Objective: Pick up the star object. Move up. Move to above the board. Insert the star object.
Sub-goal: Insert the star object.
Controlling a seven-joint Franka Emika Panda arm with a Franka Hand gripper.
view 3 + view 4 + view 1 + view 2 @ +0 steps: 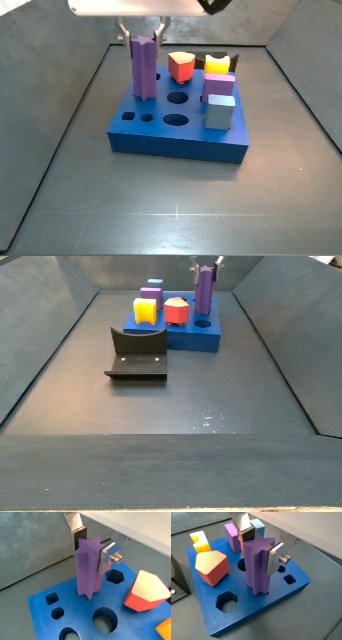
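Right, scanning from the left in a side view: bare dark tabletop (80,210), then the board (181,138) sitting square in the middle. On the board's left rear stands the star object (143,68), upright, its foot down in a hole in the board's top. My claw (144,32) hangs directly over it, and in both wrist views I see the silver fingers (107,558) pinching the purple prism's upper part from either side. Moving right along the back: a red-orange block (181,66), a yellow block (214,63), then a short purple cube (219,84) and a grey-blue block (221,111) on the board's right edge. In a side view the fixture (138,351) stands on the floor just in front of the board.
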